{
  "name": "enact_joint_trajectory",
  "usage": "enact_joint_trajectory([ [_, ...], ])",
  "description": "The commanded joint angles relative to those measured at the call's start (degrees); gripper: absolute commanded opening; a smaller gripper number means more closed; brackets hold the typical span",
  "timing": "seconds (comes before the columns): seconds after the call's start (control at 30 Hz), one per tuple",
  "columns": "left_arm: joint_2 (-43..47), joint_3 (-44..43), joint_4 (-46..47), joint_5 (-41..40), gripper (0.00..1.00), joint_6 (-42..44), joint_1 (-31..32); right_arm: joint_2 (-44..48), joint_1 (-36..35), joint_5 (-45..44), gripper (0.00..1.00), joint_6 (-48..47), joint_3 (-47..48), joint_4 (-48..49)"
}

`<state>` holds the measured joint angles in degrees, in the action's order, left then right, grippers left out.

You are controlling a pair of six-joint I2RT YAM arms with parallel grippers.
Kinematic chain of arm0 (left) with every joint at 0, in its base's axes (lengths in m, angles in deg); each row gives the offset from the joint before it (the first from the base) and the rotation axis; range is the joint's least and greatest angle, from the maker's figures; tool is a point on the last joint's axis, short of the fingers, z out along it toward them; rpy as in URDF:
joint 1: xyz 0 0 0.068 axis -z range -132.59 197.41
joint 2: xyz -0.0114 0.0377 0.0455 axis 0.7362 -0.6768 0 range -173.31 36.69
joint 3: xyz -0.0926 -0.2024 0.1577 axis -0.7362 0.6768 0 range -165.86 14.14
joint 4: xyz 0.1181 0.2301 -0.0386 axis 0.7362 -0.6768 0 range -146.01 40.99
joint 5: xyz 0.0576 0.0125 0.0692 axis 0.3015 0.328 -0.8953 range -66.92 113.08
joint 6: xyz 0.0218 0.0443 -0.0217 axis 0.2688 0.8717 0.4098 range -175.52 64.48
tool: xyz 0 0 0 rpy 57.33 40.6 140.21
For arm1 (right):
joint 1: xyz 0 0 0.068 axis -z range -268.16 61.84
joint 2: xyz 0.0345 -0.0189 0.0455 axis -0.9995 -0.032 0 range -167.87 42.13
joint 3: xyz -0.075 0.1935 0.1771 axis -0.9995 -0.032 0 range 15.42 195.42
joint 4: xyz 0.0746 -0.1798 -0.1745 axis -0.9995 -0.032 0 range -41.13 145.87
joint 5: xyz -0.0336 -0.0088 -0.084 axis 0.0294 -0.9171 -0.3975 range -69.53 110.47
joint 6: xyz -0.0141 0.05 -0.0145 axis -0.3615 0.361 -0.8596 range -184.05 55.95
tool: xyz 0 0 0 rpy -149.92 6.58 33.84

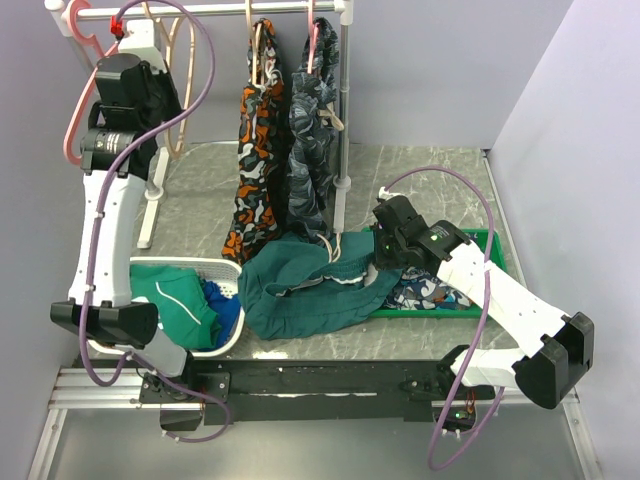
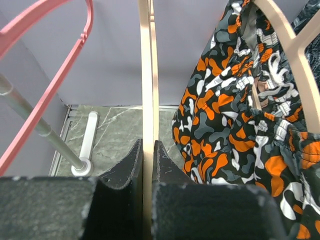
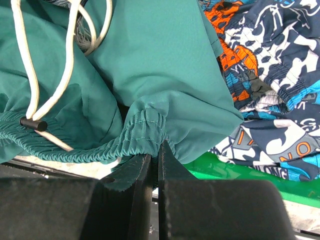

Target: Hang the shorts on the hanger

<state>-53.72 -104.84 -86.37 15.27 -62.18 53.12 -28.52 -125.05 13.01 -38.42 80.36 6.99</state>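
The dark teal shorts lie bunched on the table between the white basket and the green tray. My right gripper is shut on the gathered waistband of the shorts, and a white drawstring trails across the fabric. My left arm reaches up to the rail at the far left. There my left gripper is shut on the thin edge of the tan hanger, which hangs from the rail.
A pink hanger hangs left of the tan one. Orange camouflage shorts and grey camouflage shorts hang on the rack. A white basket holds green and blue garments. The green tray holds patterned shorts.
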Motion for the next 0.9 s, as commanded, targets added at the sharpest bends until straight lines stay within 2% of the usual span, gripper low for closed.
enact_joint_trajectory([
  [0.0, 2.96, -0.29, 3.61, -0.01, 0.01, 0.94, 0.87, 0.51, -0.38, -0.89, 0.07, -0.49, 3.08, 0.63],
  [0.13, 5.06, 1.73, 3.53, -0.53, 0.01, 1.12, 1.58, 0.69, -0.56, -0.80, 0.07, -0.40, 2.73, 0.72],
  [0.4, 12.44, 11.66, 4.76, -0.36, 0.01, 0.42, 2.55, 0.95, -0.47, -1.06, 0.07, -0.49, 2.47, 0.98],
  [0.63, 22.28, 19.82, 2.21, 1.83, 0.01, -1.78, 3.60, 0.78, -0.56, -2.81, 0.07, 0.04, 1.85, 1.07],
  [0.87, 34.41, 23.97, -4.38, 1.84, 0.01, -5.20, 4.74, 2.10, -0.47, -3.61, 0.07, 0.91, 1.59, 1.16],
])
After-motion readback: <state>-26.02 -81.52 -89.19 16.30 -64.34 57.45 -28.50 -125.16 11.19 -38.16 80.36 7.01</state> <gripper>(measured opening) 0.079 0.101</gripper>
